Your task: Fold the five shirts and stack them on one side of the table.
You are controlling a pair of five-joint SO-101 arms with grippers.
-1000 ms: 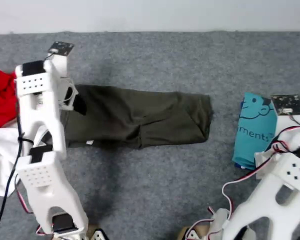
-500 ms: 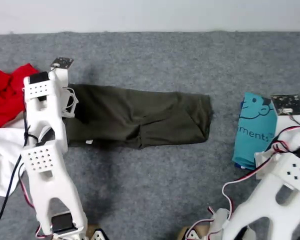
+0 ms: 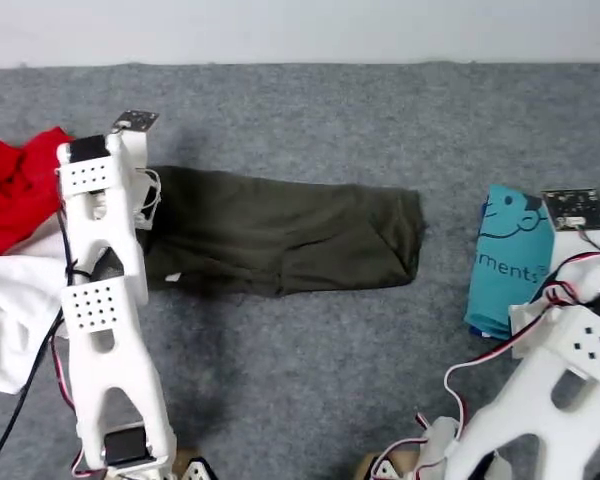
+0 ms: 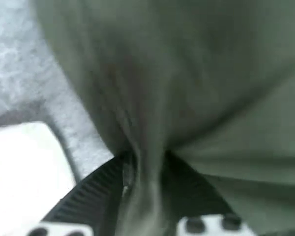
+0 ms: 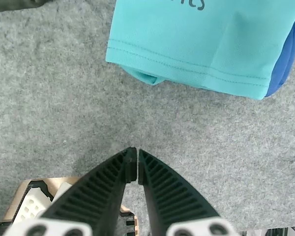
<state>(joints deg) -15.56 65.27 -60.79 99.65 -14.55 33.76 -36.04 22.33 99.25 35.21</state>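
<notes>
- The olive shirt (image 3: 280,240) lies as a long, already narrowed band on the bench (image 3: 310,380). Its long axis runs from the left gripper (image 4: 143,169) straight away toward the right arm's side.
- A bunched ridge of olive cloth at the shirt's near end is pinched in the left gripper. The far end lies free and flat, well apart from it.
- The right gripper (image 5: 137,160) is pressed together on nothing and hangs over bare bench. The teal shirt (image 5: 196,44) lies folded just beyond its tip, with a blue shirt (image 5: 290,54) under it.
- The left arm is judged the nearer for the coming fold, since the held end has to be carried along the long axis onto the far end.
- A red shirt (image 3: 15,190) and a white shirt (image 3: 10,310) lie unfolded behind the left gripper, away from the olive one.
- Since a second ago the left arm has been lowered onto the shirt's near end. The left gripper has only now closed on it, and more of the red shirt has been uncovered. The right arm has not been moved.
</notes>
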